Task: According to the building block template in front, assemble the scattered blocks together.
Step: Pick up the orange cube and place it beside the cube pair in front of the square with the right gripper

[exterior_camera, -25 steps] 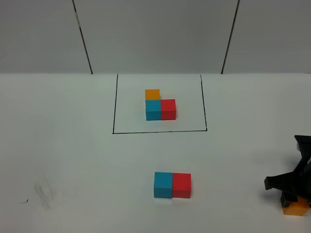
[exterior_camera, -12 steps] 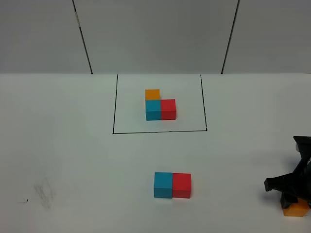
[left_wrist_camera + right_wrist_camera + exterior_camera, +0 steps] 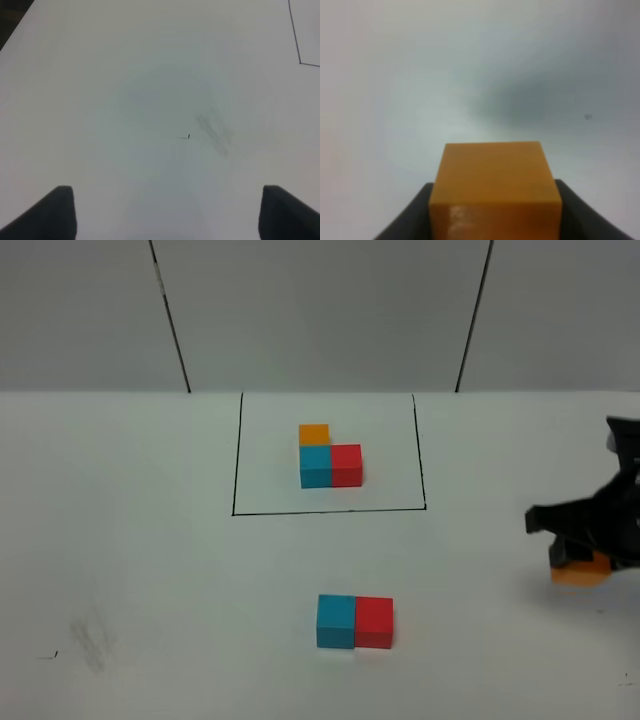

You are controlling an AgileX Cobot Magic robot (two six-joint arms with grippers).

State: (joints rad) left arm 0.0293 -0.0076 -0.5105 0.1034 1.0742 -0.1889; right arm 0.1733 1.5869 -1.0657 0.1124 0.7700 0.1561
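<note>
The template (image 3: 328, 455), a small orange, blue and red L, lies inside a thin black rectangle (image 3: 233, 480) at the table's back middle. Nearer the front, a larger blue cube (image 3: 335, 621) and red cube (image 3: 373, 622) sit side by side, touching. At the right edge my right gripper (image 3: 580, 565) is shut on the orange cube (image 3: 581, 572), lifted off the table; the right wrist view shows that orange cube (image 3: 495, 187) between the dark fingers. My left gripper (image 3: 167, 212) is open over bare table and does not show in the high view.
A white table (image 3: 150, 560) with a faint grey smudge (image 3: 90, 640) and a small black mark (image 3: 187, 136) at the front left. A grey panelled wall (image 3: 320, 310) stands behind.
My right gripper has risen and moved toward the back with the orange cube, which was low at the front right corner. The other cubes have not moved.
</note>
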